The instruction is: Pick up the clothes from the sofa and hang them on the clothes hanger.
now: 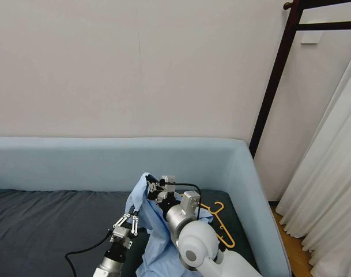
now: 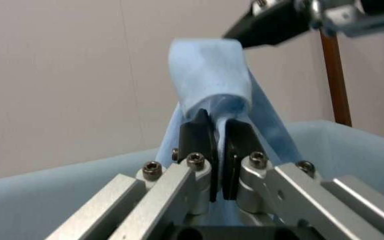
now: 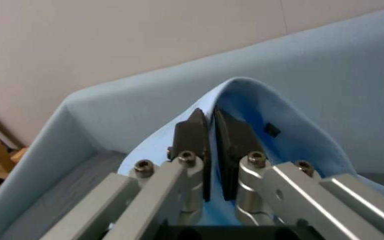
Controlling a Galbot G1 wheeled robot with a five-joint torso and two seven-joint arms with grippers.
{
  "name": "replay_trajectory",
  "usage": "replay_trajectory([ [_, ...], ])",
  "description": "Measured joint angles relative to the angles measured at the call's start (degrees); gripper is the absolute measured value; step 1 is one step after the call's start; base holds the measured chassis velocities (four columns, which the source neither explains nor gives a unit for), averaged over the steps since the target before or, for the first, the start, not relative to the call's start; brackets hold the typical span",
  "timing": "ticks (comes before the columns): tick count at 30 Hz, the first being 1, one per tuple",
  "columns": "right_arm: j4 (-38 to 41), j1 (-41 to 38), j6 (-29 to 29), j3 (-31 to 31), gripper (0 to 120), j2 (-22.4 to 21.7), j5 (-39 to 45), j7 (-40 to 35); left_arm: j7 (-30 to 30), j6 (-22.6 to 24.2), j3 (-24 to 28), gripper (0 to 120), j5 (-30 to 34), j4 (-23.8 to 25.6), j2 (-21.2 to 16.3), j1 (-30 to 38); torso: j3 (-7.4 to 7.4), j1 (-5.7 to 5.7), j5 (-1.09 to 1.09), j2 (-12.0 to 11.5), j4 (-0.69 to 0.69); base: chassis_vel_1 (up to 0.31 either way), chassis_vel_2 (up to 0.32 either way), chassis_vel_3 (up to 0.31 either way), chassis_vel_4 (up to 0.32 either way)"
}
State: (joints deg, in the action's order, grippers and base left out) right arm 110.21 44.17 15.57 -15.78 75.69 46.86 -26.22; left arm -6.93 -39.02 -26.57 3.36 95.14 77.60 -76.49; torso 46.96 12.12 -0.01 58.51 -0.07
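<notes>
A light blue shirt (image 1: 154, 239) is lifted off the sofa seat, held by both grippers. My right gripper (image 1: 150, 182) is shut on the shirt's collar (image 3: 272, 107) at the top of the raised fold. Lower and to the left, my left gripper (image 1: 131, 219) is shut on another edge of the shirt (image 2: 209, 70). In the left wrist view, the right gripper (image 2: 249, 37) sits just above that fold. An orange hanger (image 1: 221, 224) lies on the dark seat to the right of the shirt. The dark wooden clothes rack (image 1: 277, 75) stands beyond the sofa's right end.
The sofa has a light blue back and right arm (image 1: 244, 173) and a dark seat cushion (image 1: 42, 222). White curtains (image 1: 331, 190) hang at the right. A plain wall (image 1: 135, 63) rises behind the sofa.
</notes>
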Motion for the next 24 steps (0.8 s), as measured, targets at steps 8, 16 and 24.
replay_trajectory([
  [8, -2.02, 2.41, -0.69, -0.13, 36, -1.23, -4.09, 0.34, 0.11, 1.05, -1.69, 0, 3.5, 2.26, -1.23, -0.49, 0.0, 0.0, 0.0, 0.0, 0.0, 0.0, 0.0, 0.0, 0.0],
  [16, -14.12, 5.39, -2.25, 0.51, 83, -2.07, -12.23, -0.78, 0.8, 2.33, -4.27, 0, 5.68, 4.09, -1.9, -0.9, 0.0, 0.01, 0.0, 0.0, 0.0, 0.0, 0.0, 0.0, 0.0],
  [24, -20.24, 7.13, -7.61, 0.02, 100, -1.75, -28.28, 8.87, 0.94, 2.96, -5.07, 0, 6.88, 3.8, -2.22, -0.83, 0.0, 0.01, 0.0, 0.0, 0.01, 0.0, 0.0, 0.0, 0.0],
])
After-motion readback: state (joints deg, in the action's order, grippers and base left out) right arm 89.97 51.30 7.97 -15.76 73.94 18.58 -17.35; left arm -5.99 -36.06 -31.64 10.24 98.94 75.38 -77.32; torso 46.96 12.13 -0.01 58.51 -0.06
